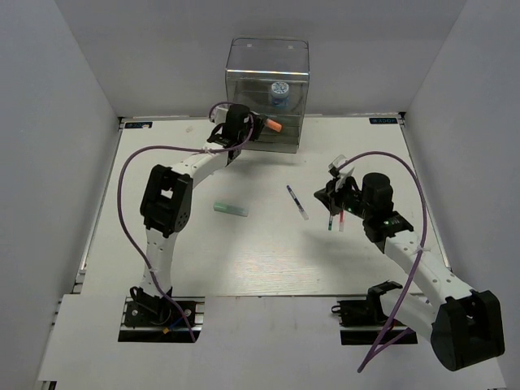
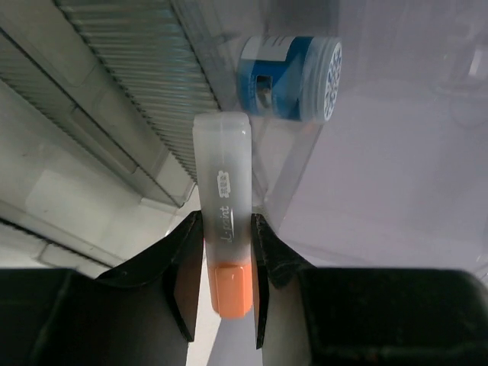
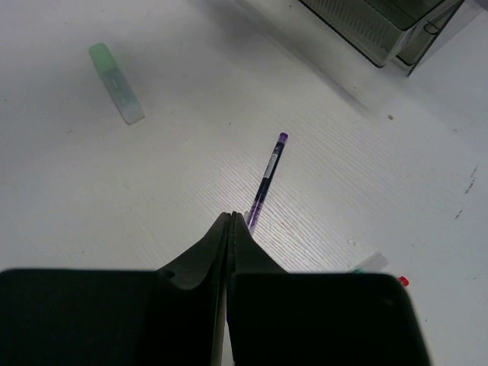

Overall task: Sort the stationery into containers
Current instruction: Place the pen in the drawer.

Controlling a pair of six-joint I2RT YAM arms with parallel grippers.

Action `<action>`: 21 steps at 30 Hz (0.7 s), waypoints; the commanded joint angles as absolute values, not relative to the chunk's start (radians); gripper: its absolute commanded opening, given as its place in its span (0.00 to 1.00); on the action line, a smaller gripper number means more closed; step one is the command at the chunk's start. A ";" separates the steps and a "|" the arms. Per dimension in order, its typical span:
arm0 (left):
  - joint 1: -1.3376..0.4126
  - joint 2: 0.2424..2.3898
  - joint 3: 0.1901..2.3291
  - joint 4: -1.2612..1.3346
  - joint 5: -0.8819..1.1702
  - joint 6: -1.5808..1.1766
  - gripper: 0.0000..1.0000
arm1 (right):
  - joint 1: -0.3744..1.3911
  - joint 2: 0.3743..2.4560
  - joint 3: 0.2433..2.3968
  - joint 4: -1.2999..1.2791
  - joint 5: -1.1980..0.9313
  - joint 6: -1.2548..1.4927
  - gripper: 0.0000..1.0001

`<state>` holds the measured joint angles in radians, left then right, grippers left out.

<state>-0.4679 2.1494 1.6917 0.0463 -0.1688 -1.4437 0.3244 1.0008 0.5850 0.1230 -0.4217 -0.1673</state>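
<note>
The left gripper (image 2: 227, 223) is clamping a chunky translucent-white marker with an orange cap (image 2: 222, 164). Small print is running along its barrel, too blurred to read. The marker is hanging close against the front of the tall clear acrylic organiser (image 1: 268, 61), where a round blue-and-white jar (image 2: 293, 67) is standing, its label illegible. The right gripper (image 3: 230, 219) is sitting closed on nothing over the white table (image 1: 244, 260), near a thin purple pen (image 3: 264, 179). A short teal marker (image 1: 231, 210) is lying alone in open room.

light: bright, even, overhead | shadows: soft, faint on desk (image 1: 268, 252) | glare: reflections on organiser (image 1: 268, 61) | focus: left wrist view slightly soft
</note>
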 commanded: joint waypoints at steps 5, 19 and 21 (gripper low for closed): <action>-0.474 2.200 1.856 -0.057 -0.244 -1.523 0.01 | 0.295 0.971 0.580 0.175 -0.426 -0.163 0.00; -0.483 2.191 1.887 -0.140 -0.242 -1.523 0.58 | 0.245 0.965 0.557 0.193 -0.469 -0.153 0.04; -0.483 2.168 1.875 -0.140 -0.242 -1.523 0.58 | 0.238 0.965 0.552 0.198 -0.482 -0.155 0.05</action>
<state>-0.4808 2.2204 1.8614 -0.1246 -0.2291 -1.5211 0.2497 0.9848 0.5674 0.1444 -0.4469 -0.1631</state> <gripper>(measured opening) 0.578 0.050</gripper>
